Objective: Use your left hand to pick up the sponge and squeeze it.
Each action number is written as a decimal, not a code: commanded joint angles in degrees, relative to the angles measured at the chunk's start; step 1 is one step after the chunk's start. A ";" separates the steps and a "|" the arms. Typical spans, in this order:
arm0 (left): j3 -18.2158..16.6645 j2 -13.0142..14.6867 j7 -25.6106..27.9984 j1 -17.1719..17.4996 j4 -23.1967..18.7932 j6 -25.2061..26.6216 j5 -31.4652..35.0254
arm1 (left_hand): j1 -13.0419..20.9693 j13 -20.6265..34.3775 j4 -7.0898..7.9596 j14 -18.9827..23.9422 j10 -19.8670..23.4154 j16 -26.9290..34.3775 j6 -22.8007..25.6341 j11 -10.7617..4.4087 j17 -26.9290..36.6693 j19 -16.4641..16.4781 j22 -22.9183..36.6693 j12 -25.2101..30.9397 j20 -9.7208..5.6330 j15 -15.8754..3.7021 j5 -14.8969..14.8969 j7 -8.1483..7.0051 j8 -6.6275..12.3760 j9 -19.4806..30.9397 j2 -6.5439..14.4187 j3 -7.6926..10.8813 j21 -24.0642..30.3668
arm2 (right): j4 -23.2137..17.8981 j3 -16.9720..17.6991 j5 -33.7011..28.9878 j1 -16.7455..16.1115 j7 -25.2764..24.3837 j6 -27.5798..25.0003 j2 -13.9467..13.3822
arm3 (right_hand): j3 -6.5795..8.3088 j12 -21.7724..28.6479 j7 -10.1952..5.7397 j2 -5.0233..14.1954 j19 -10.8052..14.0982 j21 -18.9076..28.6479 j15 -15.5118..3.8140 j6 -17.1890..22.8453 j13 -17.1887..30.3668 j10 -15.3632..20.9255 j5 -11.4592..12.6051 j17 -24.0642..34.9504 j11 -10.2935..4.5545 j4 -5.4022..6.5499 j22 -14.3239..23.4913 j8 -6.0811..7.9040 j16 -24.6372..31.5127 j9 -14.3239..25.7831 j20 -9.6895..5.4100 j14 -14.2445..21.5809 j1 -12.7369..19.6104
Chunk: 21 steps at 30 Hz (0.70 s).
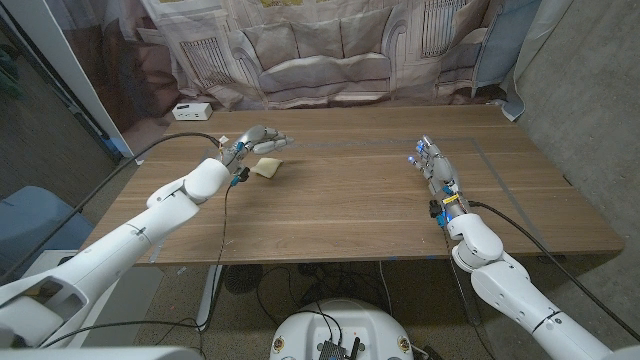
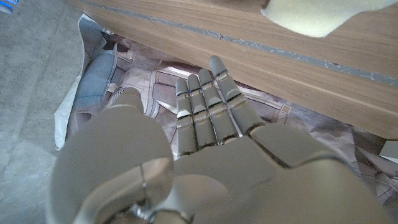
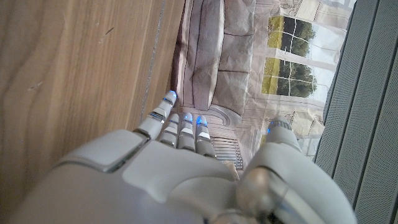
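- The sponge (image 1: 267, 168), a pale yellow block, lies on the wooden table (image 1: 360, 200) towards its far left part, not yet picked up
- The left hand (image 1: 256, 141) hangs well above and a touch beyond the sponge, fingers stretched out and close together, holding nothing; it clears the sponge
- In the left wrist view the fingers (image 2: 205, 106) reach straight out past the table's far edge, while the sponge (image 2: 311, 15) sits off to the side of the palm's line, so the hand looks to me poorly lined up for a grasp
- To do this step well, I would say the hand should draw back and across until the sponge is under the palm, then spread thumb and fingers wider than the block before lowering
- Coming down on the sponge's shorter sides seems the safer bet, as a soft block gives way and can slide on smooth wood if pushed from one side only
- The squeeze itself is best saved for before the lift, I think, while the sponge is still on the table
- The right hand (image 1: 432, 165) waits well apart at the table's right part, fingers straight and holding nothing, and has no part in this
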 commanded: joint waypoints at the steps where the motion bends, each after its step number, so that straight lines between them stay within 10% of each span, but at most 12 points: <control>1: -1.19 -2.09 6.65 3.69 -5.31 5.22 -0.76 | -1.02 -0.25 0.10 -1.16 -0.55 -0.38 -0.51 -0.08 0.00 -0.86 0.27 -0.17 -0.13 0.15 -0.01 -0.25 -0.13 -0.04 -0.23 -0.29 -0.56 | 1.59 1.37 2.01 0.34 3.60 1.04 -1.82 | -0.15 0.10 -0.07 0.41 0.52 0.13 0.00 0.36 0.32 0.72 -0.10 0.33 -0.02 0.08 0.11 -0.05 0.45 0.09 -0.15 0.49 0.33; 21: 0.56 -5.39 8.10 4.00 -9.42 9.66 -2.28 | -5.13 -3.21 0.40 -12.08 -8.46 -0.54 -7.59 -0.24 0.01 -10.62 0.33 -0.53 0.85 0.35 0.06 -0.92 -0.64 -0.20 -0.61 -1.39 -6.70 | 8.33 3.14 7.29 1.77 14.35 4.43 -4.46 | -0.21 -0.03 -0.52 0.39 0.18 0.00 -0.31 2.18 0.31 0.42 -0.10 0.29 -0.26 0.03 0.11 0.38 0.30 0.11 -0.28 0.18 0.43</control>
